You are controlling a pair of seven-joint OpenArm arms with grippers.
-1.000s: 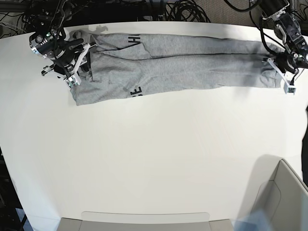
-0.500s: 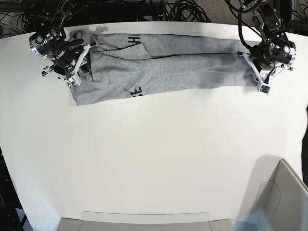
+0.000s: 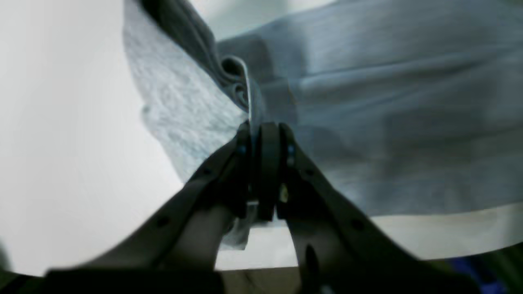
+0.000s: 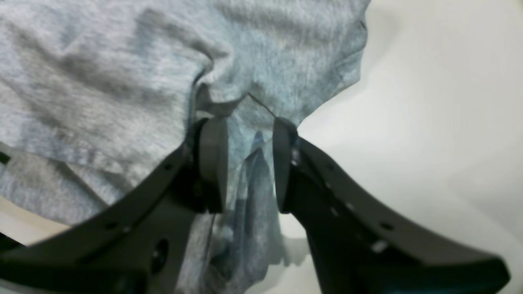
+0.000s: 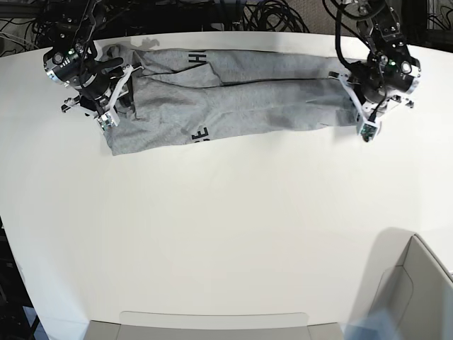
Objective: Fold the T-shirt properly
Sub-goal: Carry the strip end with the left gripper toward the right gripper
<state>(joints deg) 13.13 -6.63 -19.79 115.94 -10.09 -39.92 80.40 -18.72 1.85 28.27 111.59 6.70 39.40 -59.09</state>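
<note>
The heather-grey T-shirt [image 5: 248,99] lies as a long strip across the far side of the white table [image 5: 226,227], with bits of black lettering [image 5: 200,133] showing. My left gripper [image 5: 355,105] is at its right end. In the left wrist view the left gripper [image 3: 261,136] is shut on a bunched edge of the T-shirt [image 3: 388,122]. My right gripper [image 5: 119,95] is at the left end. In the right wrist view the right gripper [image 4: 247,163] has its jaws apart, with nothing between them.
A grey open box [image 5: 414,290] stands at the front right corner. A flat grey tray edge [image 5: 212,322] runs along the table's front edge. Black cables [image 5: 269,18] lie behind the table's far edge.
My left gripper has moved leftward along the strip, carrying the shirt's right end with it, so the strip is shorter. The right arm and the shirt's left end have not moved.
</note>
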